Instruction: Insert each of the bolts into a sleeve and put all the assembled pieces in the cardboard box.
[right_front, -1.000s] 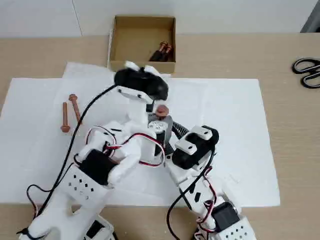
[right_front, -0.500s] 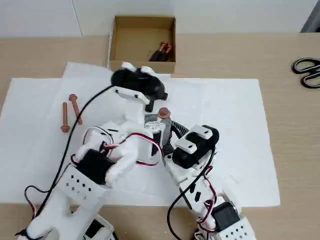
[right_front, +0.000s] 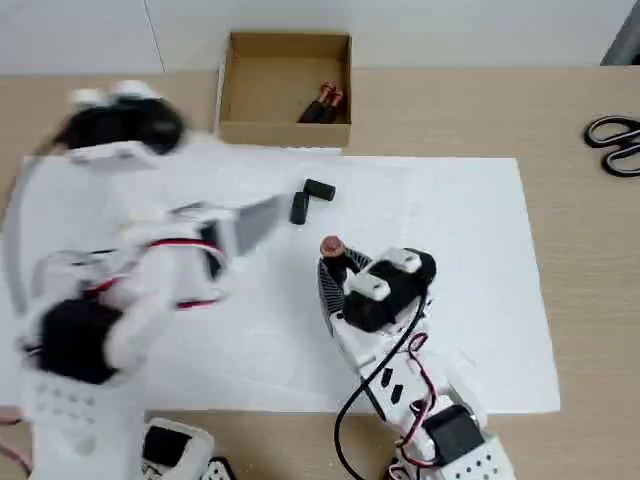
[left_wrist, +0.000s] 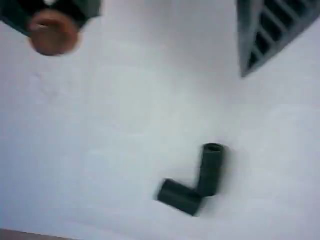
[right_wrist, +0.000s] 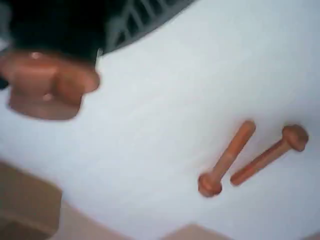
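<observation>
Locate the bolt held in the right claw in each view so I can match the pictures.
High view: held bolt, head up, in the right claw near the middle of the white paper sheet.
Left wrist view: held bolt, a blurred copper head, across bare paper from the two black sleeves.
Right wrist view: held bolt, large and close, apart from the two loose bolts.
Shared landmark: the white paper sheet.
</observation>
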